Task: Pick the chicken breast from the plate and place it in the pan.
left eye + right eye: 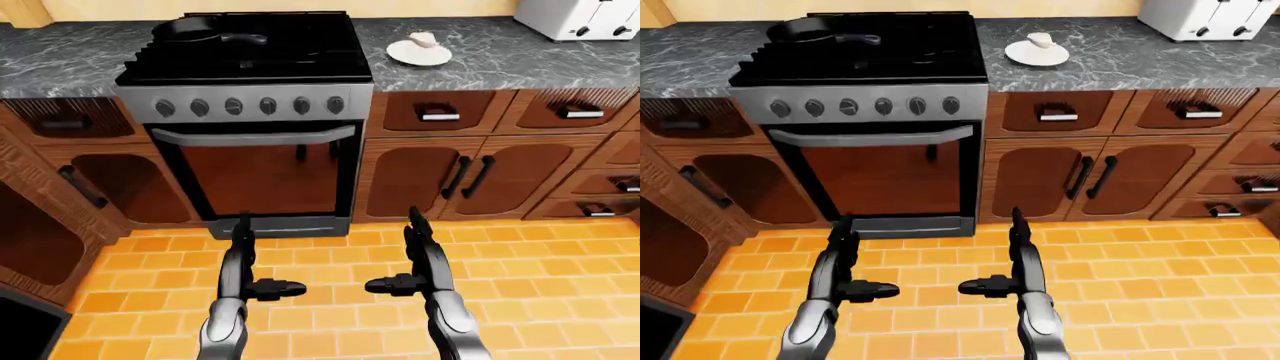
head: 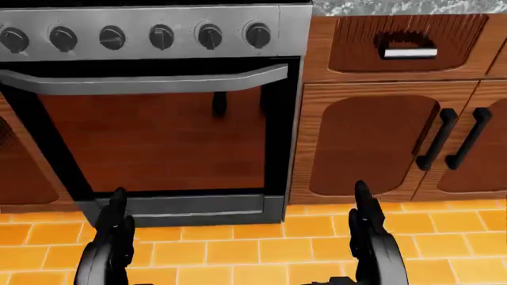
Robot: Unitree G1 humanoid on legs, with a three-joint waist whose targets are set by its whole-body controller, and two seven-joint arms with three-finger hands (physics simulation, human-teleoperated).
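A pale chicken breast [image 1: 423, 39] lies on a white plate [image 1: 419, 54] on the dark marble counter, right of the stove, at the top of the left-eye view. A black pan [image 1: 190, 29] sits on the stove top [image 1: 250, 52] at its upper left, handle pointing right. My left hand [image 1: 252, 259] and right hand [image 1: 407, 255] hang low over the orange tile floor, far below the counter. Both are open and empty, fingers straight and thumbs pointing inward.
The oven door [image 1: 262, 172] with a bar handle and a row of knobs [image 1: 250, 106] faces me. Wooden drawers and cabinet doors [image 1: 465, 176] flank it. A white toaster [image 1: 580, 16] stands at the counter's top right. A cabinet run [image 1: 45, 217] juts out at left.
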